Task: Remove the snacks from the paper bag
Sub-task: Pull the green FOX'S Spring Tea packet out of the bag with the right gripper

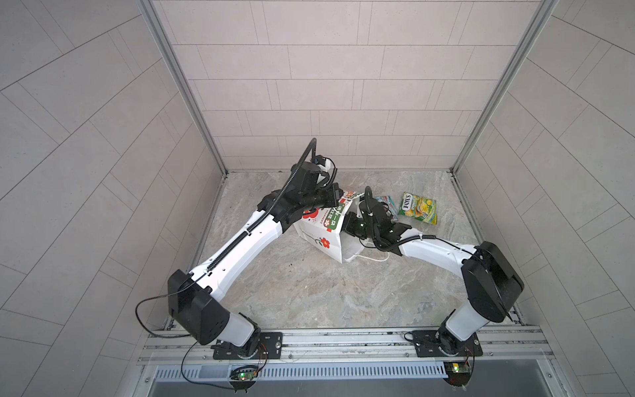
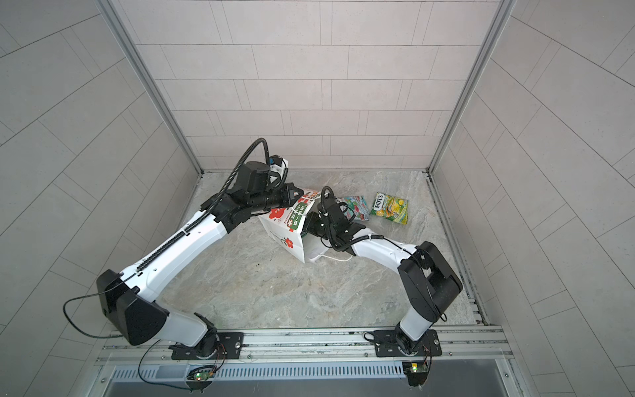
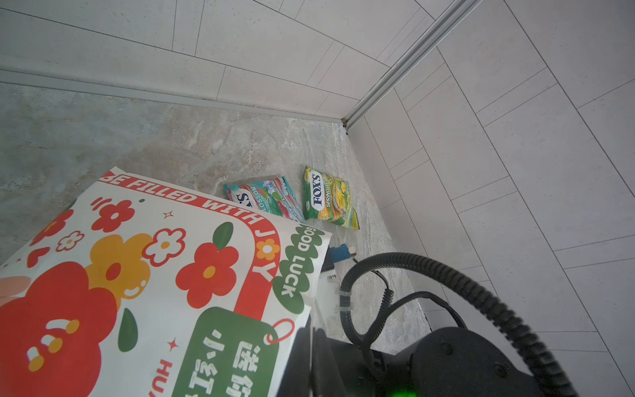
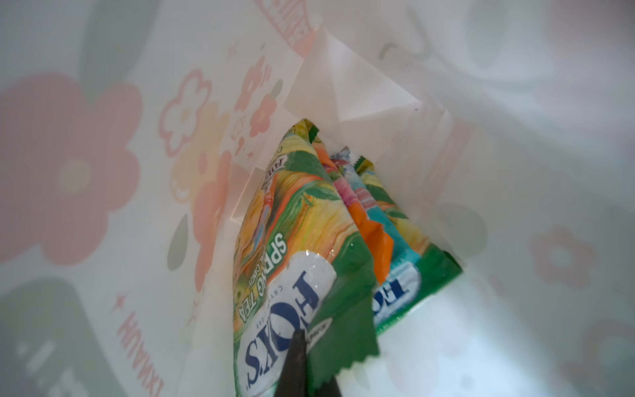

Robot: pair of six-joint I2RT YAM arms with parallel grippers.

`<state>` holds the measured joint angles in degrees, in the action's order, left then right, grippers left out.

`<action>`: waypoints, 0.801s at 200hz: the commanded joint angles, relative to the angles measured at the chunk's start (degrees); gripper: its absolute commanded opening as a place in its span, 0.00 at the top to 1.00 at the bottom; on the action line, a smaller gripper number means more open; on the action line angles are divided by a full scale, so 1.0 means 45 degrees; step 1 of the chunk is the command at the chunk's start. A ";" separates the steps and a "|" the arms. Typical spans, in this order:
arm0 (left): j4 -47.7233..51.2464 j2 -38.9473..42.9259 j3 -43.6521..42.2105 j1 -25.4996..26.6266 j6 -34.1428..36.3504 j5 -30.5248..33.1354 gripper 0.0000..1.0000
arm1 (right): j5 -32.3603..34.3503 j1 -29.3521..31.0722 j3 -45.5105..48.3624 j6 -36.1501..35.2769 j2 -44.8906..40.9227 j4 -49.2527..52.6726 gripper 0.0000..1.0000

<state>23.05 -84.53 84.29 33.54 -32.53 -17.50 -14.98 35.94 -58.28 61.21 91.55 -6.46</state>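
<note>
Grey marbled stone, smooth and matte, forms the tabletop, boxed in by pale tiled walls. Toward the far middle the paper bag lies tipped over. It is white, stiff and creased, printed with red and orange flowers and green labels. Its mouth faces my right arm and a white cord handle trails on the stone. My left pincer is clenched on the upper rim of the bag's mouth. My right pincer reaches inside the bag, hidden in both top views. Its wrist view shows its dark tips clamped on the green zigzag-edged corner of a glossy Spring Tea packet. That packet fronts a fanned stack leaning in the bag's folded bottom, with an orange packet and a teal packet behind it. Outside, beyond my right wrist, two more flat crinkly packets lie side by side on the stone. The teal-red packet is nearer the bag and the yellow-green packet is just beside it.
</note>
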 commanded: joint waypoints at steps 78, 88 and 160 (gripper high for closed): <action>-0.0082 0.0237 -0.0001 0.0047 0.0044 0.0276 1.00 | -0.1206 -0.0892 0.1522 -0.1294 -0.2146 0.0387 1.00; -0.0083 0.0229 0.0028 0.0048 0.0042 0.0289 1.00 | -0.1503 -0.1030 0.1648 -0.1547 -0.2371 0.0400 1.00; -0.0156 0.0095 0.0020 0.0047 -0.0050 0.0205 1.00 | -0.2627 -0.1427 0.2598 -0.3044 -0.4658 0.0027 1.00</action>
<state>23.05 -84.53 84.29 33.54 -32.60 -16.71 -23.88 30.11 -47.57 50.04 73.93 -4.12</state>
